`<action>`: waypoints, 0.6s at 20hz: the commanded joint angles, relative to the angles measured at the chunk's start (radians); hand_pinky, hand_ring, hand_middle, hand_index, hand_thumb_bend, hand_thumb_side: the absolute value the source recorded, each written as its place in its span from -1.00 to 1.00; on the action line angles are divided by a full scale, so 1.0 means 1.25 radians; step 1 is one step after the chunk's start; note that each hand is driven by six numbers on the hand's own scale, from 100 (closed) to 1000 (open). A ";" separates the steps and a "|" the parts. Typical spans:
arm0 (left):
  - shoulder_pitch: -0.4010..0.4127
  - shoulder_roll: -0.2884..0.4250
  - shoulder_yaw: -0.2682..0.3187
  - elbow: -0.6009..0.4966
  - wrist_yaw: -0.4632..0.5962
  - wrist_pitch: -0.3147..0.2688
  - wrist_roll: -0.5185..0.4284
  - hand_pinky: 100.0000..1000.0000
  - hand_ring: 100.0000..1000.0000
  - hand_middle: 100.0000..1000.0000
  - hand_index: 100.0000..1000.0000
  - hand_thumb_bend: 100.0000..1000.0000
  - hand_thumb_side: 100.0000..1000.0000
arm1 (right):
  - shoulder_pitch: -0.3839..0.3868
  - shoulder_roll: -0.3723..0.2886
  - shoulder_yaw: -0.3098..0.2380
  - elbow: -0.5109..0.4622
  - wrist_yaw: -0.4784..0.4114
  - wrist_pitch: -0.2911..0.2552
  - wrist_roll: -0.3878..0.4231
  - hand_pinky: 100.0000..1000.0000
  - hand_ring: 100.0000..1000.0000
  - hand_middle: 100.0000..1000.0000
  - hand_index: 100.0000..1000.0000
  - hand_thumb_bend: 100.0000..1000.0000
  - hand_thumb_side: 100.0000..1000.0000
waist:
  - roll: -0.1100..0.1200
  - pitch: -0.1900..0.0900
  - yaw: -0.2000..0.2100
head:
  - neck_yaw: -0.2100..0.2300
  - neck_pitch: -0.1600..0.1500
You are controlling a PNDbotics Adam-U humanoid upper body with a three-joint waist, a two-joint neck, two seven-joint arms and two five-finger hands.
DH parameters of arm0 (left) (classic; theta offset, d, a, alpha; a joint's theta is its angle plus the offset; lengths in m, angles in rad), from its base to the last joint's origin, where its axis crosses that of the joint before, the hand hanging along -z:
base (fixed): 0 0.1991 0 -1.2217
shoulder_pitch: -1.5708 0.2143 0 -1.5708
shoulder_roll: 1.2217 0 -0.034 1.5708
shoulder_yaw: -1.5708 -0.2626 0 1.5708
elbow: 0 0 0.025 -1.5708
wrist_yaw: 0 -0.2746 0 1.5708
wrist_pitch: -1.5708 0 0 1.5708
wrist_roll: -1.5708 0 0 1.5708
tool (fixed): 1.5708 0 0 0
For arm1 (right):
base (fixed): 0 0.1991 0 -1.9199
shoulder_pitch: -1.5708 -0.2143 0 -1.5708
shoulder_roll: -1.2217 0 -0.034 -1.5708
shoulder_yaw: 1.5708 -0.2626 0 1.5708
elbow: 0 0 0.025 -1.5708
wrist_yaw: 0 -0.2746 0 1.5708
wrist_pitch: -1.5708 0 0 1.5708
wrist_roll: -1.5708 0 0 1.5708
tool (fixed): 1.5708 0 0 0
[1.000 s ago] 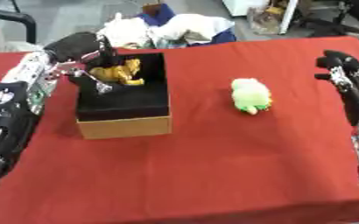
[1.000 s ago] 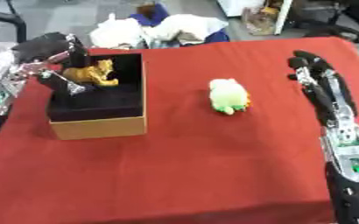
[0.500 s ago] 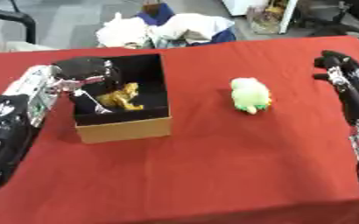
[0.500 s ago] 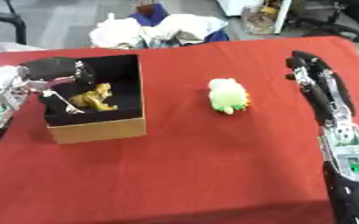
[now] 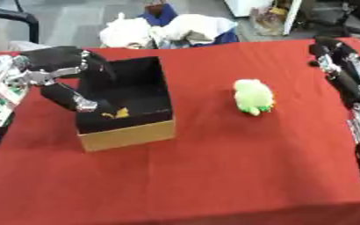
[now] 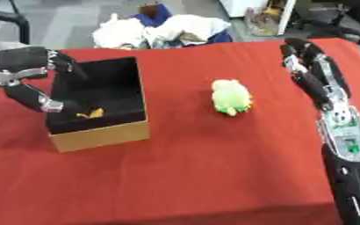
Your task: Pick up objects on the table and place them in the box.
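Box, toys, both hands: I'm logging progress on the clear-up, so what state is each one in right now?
box: upright on the red table, open-topped, a yellow toy inside.
yellow toy: in the box, mostly hidden, only a small part showing.
green plush toy: lying on the table, right of the box, untouched.
left hand: at the box's left rim, fingers spread, holding nothing.
right hand: open, at the table's right edge, moving.
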 commanded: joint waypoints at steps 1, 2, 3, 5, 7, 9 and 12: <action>0.022 0.055 0.044 -0.096 0.100 0.062 0.018 0.27 0.09 0.19 0.56 -0.53 0.43 | -0.063 -0.070 0.028 0.077 0.041 -0.028 0.033 0.45 0.65 0.46 0.68 -1.00 -0.07 | -0.003 -0.013 0.006 | -0.007 0.004; 0.040 0.062 0.057 -0.121 0.128 0.084 0.025 0.27 0.08 0.18 0.56 -0.61 0.42 | -0.086 -0.082 0.040 0.114 0.059 -0.042 0.046 0.46 0.66 0.48 0.70 -1.00 -0.06 | -0.005 -0.014 0.009 | -0.009 0.004; 0.059 0.067 0.071 -0.143 0.154 0.105 0.031 0.26 0.06 0.16 0.56 -0.67 0.40 | -0.109 -0.092 0.053 0.154 0.081 -0.056 0.060 0.48 0.69 0.51 0.71 -1.00 -0.04 | -0.006 -0.015 0.012 | -0.010 0.004; 0.095 0.074 0.095 -0.180 0.195 0.141 0.041 0.25 0.04 0.15 0.55 -0.74 0.40 | -0.151 -0.103 0.072 0.234 0.130 -0.086 0.086 0.52 0.75 0.59 0.74 -1.00 0.03 | -0.007 -0.017 0.019 | -0.013 0.004; 0.131 0.073 0.119 -0.209 0.227 0.171 0.051 0.24 0.02 0.14 0.54 -0.81 0.41 | -0.190 -0.106 0.085 0.316 0.196 -0.113 0.113 0.57 0.81 0.65 0.77 -1.00 0.06 | -0.007 -0.019 0.026 | -0.016 0.004; 0.167 0.066 0.144 -0.235 0.255 0.194 0.061 0.23 0.01 0.12 0.54 -0.87 0.41 | -0.225 -0.103 0.093 0.386 0.272 -0.141 0.132 0.60 0.85 0.70 0.79 -1.00 0.08 | -0.006 -0.020 0.032 | -0.018 0.004; 0.219 0.050 0.182 -0.271 0.292 0.223 0.079 0.21 -0.01 0.10 0.53 -0.95 0.44 | -0.264 -0.090 0.095 0.468 0.404 -0.176 0.144 0.63 0.87 0.73 0.81 -0.80 0.10 | -0.005 -0.021 0.038 | -0.024 0.004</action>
